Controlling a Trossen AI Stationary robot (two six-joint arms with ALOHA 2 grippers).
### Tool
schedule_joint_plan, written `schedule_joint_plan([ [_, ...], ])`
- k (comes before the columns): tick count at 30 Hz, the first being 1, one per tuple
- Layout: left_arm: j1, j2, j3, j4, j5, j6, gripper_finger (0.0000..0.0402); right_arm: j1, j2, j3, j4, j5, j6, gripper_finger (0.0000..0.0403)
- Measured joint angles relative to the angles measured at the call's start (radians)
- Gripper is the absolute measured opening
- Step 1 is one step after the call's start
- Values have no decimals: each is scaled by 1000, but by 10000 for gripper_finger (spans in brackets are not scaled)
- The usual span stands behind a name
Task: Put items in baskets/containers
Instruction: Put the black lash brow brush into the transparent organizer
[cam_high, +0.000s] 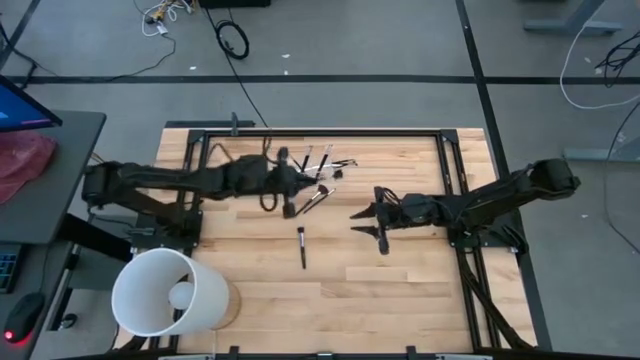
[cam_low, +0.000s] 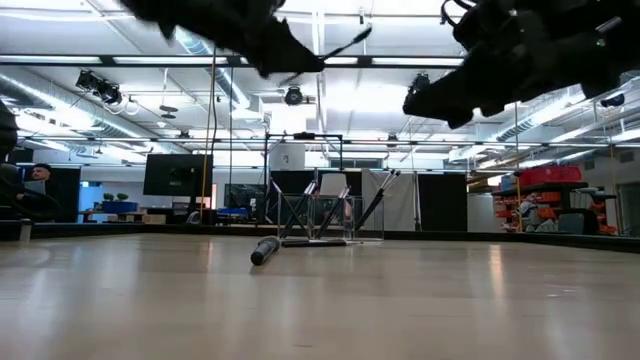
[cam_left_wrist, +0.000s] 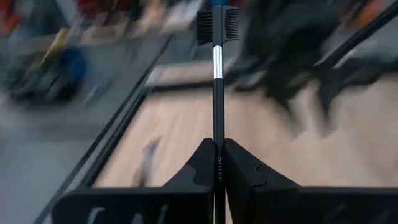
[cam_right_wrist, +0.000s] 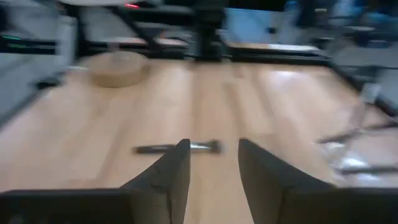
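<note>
My left gripper (cam_high: 298, 186) is high over the far middle of the table, shut on a thin dark brush (cam_left_wrist: 217, 68) with a silvery ferrule and a small comb head (cam_left_wrist: 217, 25). The clear holder (cam_low: 335, 218) stands at the far middle with several brushes (cam_high: 320, 162) leaning in it, and more brushes (cam_high: 314, 200) lie beside it. One dark brush (cam_high: 301, 246) lies flat on the wood mid-table. My right gripper (cam_high: 362, 223) hangs open above the table to the right of that brush, which shows beyond its fingers (cam_right_wrist: 177, 147). My left gripper pinches the brush's dark handle (cam_left_wrist: 217, 163) between its two fingers. The brush lies along the fingers, and its comb end sticks out well past the fingertips. It is lifted clear of the table, slanted with its comb end up, as the low view shows (cam_low: 345, 45).
A large white bucket (cam_high: 165, 290) stands at the near left corner. A black frame (cam_high: 320, 130) borders the table's far edge and sides. Bare wood (cam_high: 400, 300) stretches across the near right part.
</note>
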Motion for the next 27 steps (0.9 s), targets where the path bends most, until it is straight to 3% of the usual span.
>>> schedule_joint_plan([
  [4, 57, 69, -215, 513, 165, -58, 14, -24, 52, -4, 196, 109, -38, 137],
  [8, 78, 172, -275, 703, 241, -95, 15, -81, 146, -5, 512, 112, -58, 137],
  [10, 76, 192, -280, 746, 258, -93, 15, -121, 202, 1, 619, 91, -45, 136],
  [13, 74, 233, -249, 773, 269, -91, 14, -184, 279, 21, 688, -22, -10, 136],
  [18, 82, 254, -222, 762, 288, -83, 15, -235, 397, 113, 713, -121, -16, 136],
  [23, 81, 272, -207, 748, 294, -81, 15, -242, 437, 184, 717, -224, -67, 136],
  [27, 85, 273, -208, 738, 291, -79, 15, -243, 436, 192, 741, -230, -88, 136],
])
